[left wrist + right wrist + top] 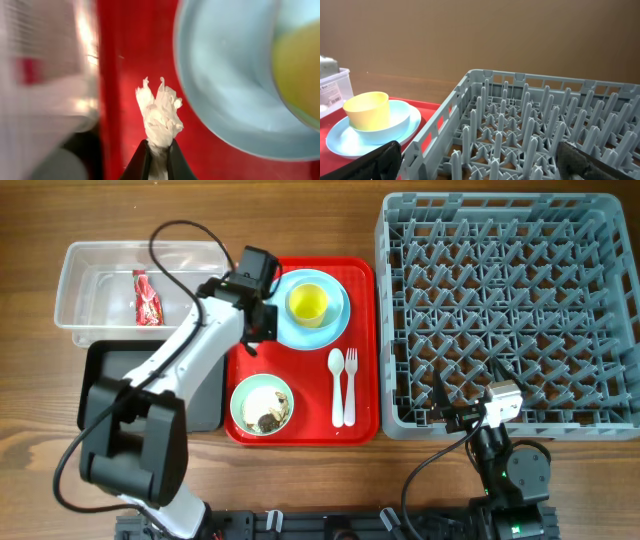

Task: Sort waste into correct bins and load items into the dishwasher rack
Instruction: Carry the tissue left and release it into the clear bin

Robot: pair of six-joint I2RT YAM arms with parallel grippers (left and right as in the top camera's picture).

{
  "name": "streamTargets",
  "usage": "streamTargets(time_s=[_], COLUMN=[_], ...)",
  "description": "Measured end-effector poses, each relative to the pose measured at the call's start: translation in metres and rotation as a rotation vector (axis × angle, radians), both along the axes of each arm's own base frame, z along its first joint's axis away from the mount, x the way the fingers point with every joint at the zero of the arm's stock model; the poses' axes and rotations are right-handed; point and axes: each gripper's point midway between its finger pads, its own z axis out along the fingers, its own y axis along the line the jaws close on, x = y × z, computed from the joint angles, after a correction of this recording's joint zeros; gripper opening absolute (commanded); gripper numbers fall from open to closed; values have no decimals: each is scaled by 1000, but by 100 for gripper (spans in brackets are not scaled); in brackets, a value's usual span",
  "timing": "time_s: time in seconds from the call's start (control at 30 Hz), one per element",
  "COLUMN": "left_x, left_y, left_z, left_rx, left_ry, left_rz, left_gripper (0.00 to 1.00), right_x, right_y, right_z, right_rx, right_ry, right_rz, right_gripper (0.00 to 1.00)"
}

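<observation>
My left gripper (159, 150) is shut on the crumpled white paper scrap (160, 117) and holds it over the red tray's left part, beside the light blue plate (335, 328). From overhead, the gripper (253, 340) hides the scrap. The yellow cup (308, 302) stands in a pale blue bowl (395, 120) on that plate. The red wrapper (147, 297) lies in the clear tub (85, 265). The black tub (110, 385) lies in front of it, partly under my left arm. The mint bowl (237, 402) holds rice and brown bits. The white fork (336, 385) and spoon (350, 385) lie side by side. My right gripper (485, 165) is open over the grey rack's (510, 310) front left edge.
The flat red tray (300, 350) lies between the tubs and the rack and carries the plate, mint bowl and cutlery. The rack's upright pegs (545, 125) stand right below my right gripper. Bare wooden table shows at the front left.
</observation>
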Motion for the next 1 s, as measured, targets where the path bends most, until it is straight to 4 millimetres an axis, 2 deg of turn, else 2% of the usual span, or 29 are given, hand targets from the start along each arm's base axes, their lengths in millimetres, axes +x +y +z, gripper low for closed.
streamTargets(time_s=[0.23,0.27,0.47,0.57,0.6,0.7,0.73,0.83,0.9,1.0], left_x=[66,71,76,76,76,75,74,71,69,68], left_y=[60,70,109,113,113,111,110,109,106,97], left_z=[64,68,72,72,72,70,68,56,45,36], left_rx=[-30,-31,-32,-40,-49,-63,-64,-61,-68,-116], left_ry=[-309,-335,-365,-364,-363,-352,-343,-305,-270,-233], left_rz=[214,240,353,367,374,369,368,360,354,337], left_gripper=[6,9,22,36,52,56,51,23,13,8], right_x=[0,0,0,0,0,0,0,0,0,0], right_y=[0,0,0,0,0,0,0,0,0,0], right_z=[0,0,0,0,0,0,0,0,0,0], right_rx=[0,0,0,0,0,0,0,0,0,0], right_ry=[0,0,0,0,0,0,0,0,0,0], right_rz=[0,0,0,0,0,0,0,0,0,0], right_gripper=[100,100,100,100,100,100,100,100,100,100])
